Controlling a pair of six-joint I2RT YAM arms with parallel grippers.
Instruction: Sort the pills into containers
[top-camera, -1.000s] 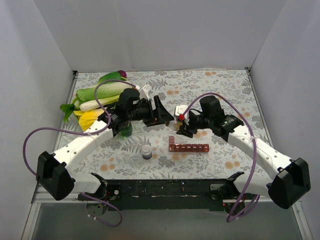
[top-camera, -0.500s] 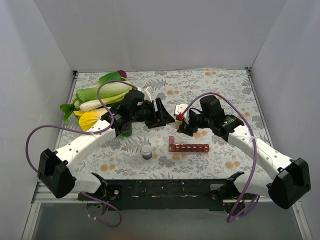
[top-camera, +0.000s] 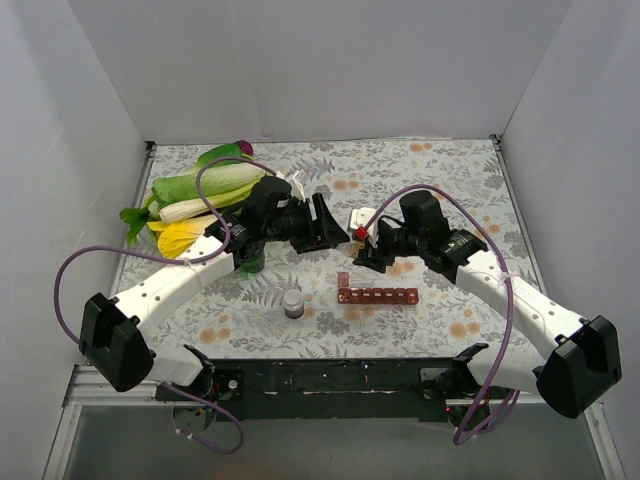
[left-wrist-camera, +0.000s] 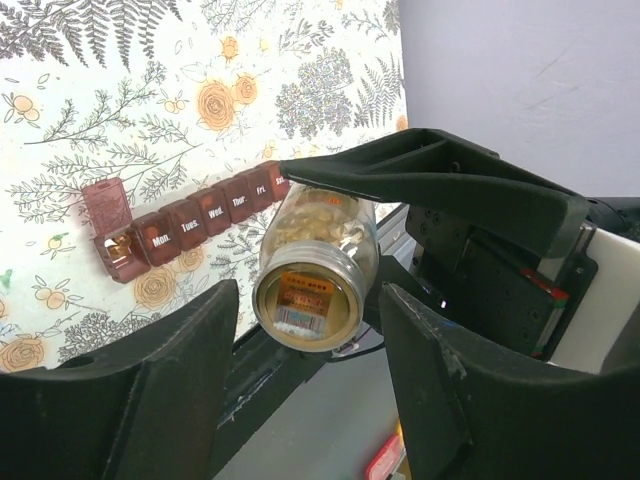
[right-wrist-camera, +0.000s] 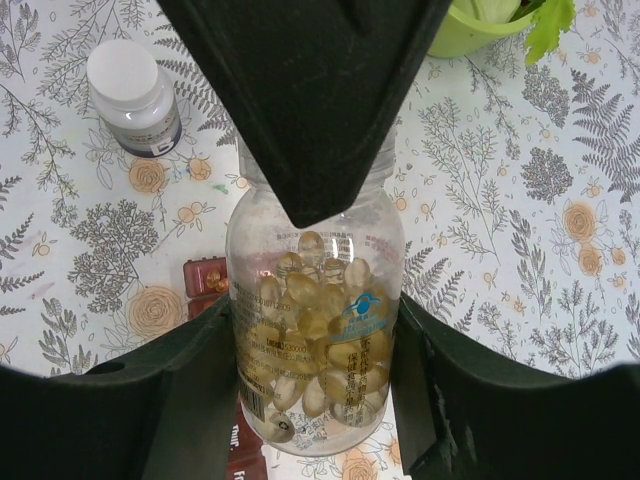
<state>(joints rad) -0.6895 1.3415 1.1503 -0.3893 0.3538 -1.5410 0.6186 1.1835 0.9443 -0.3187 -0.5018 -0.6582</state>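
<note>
The dark red containers strip (top-camera: 377, 295) lies on the table in front of the grippers, its left-end lid open. In the left wrist view the strip (left-wrist-camera: 190, 220) shows day labels, and the open compartment (left-wrist-camera: 118, 250) holds a yellow capsule. My right gripper (top-camera: 362, 248) is shut on a clear bottle (right-wrist-camera: 315, 340) full of yellow capsules, held above the strip's left end (right-wrist-camera: 205, 278). My left gripper (top-camera: 325, 225) is open, and its fingers (left-wrist-camera: 160, 390) flank the bottle's round end (left-wrist-camera: 308, 305) without touching it. One left finger hides the bottle's neck in the right wrist view.
A small grey bottle with a white cap (top-camera: 292, 303) stands left of the strip and also shows in the right wrist view (right-wrist-camera: 130, 95). A green bowl with vegetables stands under the left arm. Toy vegetables (top-camera: 195, 195) lie at the back left.
My left arm has shifted a little to the right, toward the bottle. My right gripper and the bottle have barely moved.
</note>
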